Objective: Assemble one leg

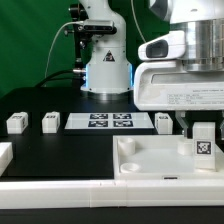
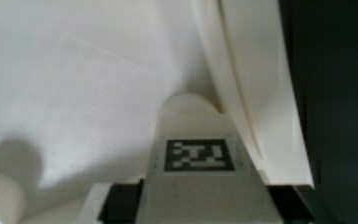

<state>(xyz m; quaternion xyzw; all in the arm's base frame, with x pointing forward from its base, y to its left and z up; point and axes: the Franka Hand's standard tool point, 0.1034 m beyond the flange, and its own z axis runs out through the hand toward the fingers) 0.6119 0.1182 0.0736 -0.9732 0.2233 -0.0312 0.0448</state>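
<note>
Gripper (image 1: 203, 131) clenched on the leg (image 1: 204, 143), fingers (image 1: 190, 126) pressing both sides; small white plastic block, taller than wide, matte, black-and-white square tag on its face. Wrist view: same leg (image 2: 201, 150) tapers upward, tag sharp-edged, dark finger pads (image 2: 123, 203) flanking it. Leg sits over the tray (image 1: 150, 160) near the counter's front right corner; tray is large, white, smooth plastic, square with raised rim and round sockets. Cannot tell if the leg is seated. Three more white blocks (image 1: 16, 123) (image 1: 50, 122) (image 1: 164, 122) rest along the black counter's back strip, well apart, flanking the flat marker board (image 1: 110, 122).
</note>
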